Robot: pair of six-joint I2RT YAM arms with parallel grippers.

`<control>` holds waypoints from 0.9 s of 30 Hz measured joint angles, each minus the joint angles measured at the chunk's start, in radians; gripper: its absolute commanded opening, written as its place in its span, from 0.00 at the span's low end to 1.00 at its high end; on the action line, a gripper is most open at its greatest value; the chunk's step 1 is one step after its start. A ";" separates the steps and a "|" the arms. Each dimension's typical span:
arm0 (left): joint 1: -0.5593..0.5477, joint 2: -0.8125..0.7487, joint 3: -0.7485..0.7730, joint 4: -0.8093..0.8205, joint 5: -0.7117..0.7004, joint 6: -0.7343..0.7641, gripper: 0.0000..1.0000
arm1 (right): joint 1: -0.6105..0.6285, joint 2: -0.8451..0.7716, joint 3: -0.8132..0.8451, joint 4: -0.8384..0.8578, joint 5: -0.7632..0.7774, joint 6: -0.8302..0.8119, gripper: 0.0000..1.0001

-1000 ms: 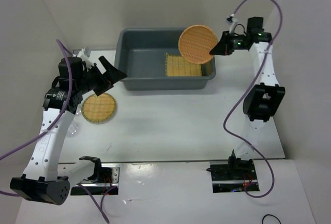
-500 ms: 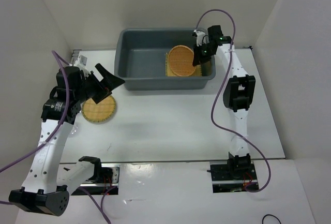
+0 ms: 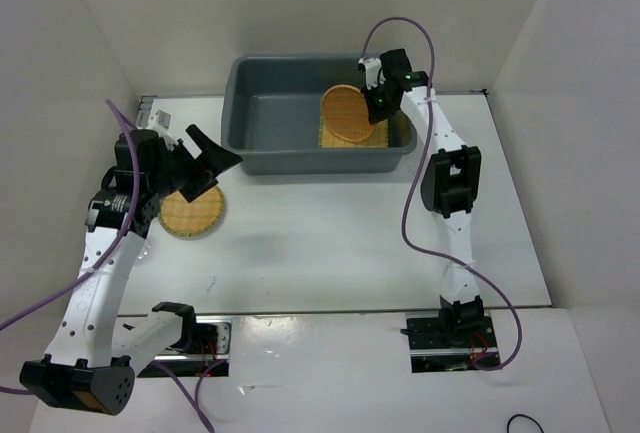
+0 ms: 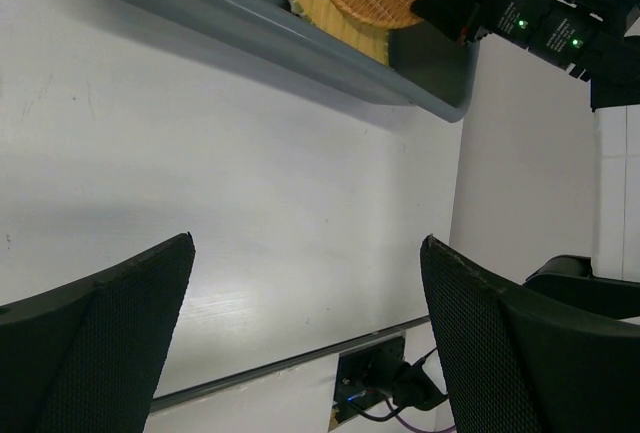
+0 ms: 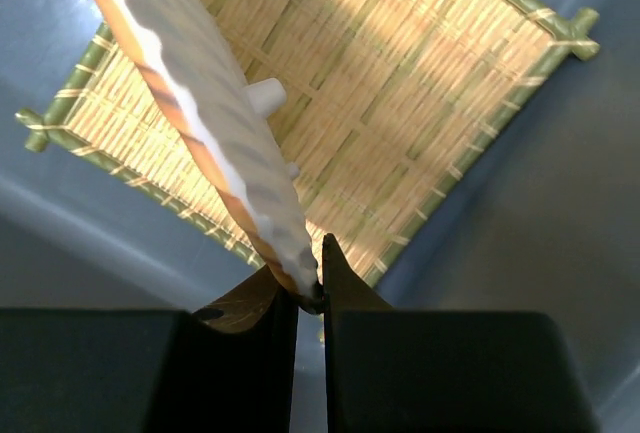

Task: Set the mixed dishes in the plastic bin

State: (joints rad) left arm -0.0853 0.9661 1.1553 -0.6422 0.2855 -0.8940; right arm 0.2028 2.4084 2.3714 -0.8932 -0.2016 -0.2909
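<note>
While the woven disc [image 3: 345, 113] hung inside the plastic bin [image 3: 300, 165], over the right end of its floor, it had not been let go: the right gripper [image 5: 310, 291] was pinching it by the rim, fingers pressed onto its edge. Being round, it had no long axis to speak of. The wrist view showed it edge-on, in line with the fingers. From above it read as a slightly squashed circle, so it was tilted rather than flat, its free edge pointing toward the bin's left end. Beneath it the bamboo mat [image 5: 420, 93] lay flat on the bin floor, already delivered, its sides roughly square with the walls. The second disc [image 3: 192, 209] lay outside on the table [image 3: 330, 233], near the bin's left corner. The left gripper [image 4: 307, 241] hovered above it, fingers spread and holding nothing. Of the clear cups nothing could be made out for sure, as the view from above was too coarse.
</note>
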 measured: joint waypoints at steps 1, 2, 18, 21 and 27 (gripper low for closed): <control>0.002 0.001 0.000 0.002 0.000 0.000 1.00 | 0.005 0.001 0.002 0.008 0.021 0.003 0.11; 0.004 0.001 0.000 0.005 0.000 0.000 1.00 | 0.011 0.003 0.005 0.017 0.040 0.005 0.11; 0.005 0.001 -0.015 0.027 0.000 -0.003 1.00 | 0.020 0.063 -0.008 0.066 0.264 0.006 0.39; 0.005 0.001 -0.015 0.027 0.000 -0.004 1.00 | 0.019 0.070 -0.008 0.074 0.278 0.011 0.46; 0.005 0.001 -0.015 0.026 0.000 -0.004 1.00 | 0.019 0.082 0.024 0.063 0.279 0.015 0.37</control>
State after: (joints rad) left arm -0.0799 0.9672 1.1404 -0.6163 0.2855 -0.8982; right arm 0.2218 2.4908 2.3959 -0.8299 0.0776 -0.2760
